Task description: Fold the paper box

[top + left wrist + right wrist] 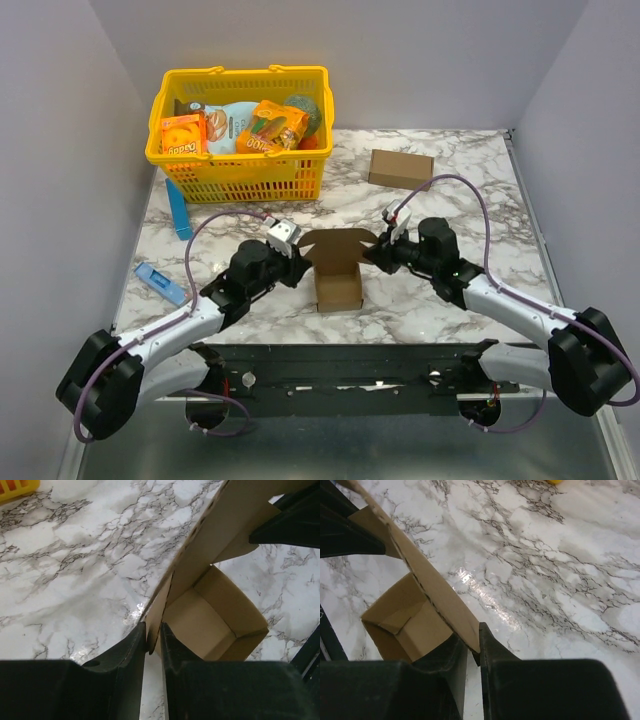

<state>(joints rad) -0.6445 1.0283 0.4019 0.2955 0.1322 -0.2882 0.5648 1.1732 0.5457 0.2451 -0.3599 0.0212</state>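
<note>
The paper box [338,280] is plain brown cardboard, half formed, open at the top, standing on the marble table between the two arms, with its lid flap spread at the back. My left gripper [296,262] is shut on the left corner of that flap [159,614]. My right gripper [376,255] is shut on the flap's right corner [465,625]. Both wrist views look into the open cavity of the box, in the left wrist view [215,622] and in the right wrist view [405,620].
A yellow basket [240,175] with orange snack boxes and packets stands at the back left. A longer brown carton [400,168] lies at the back right. A blue upright pack [178,210] and a small blue item [160,283] sit at the left.
</note>
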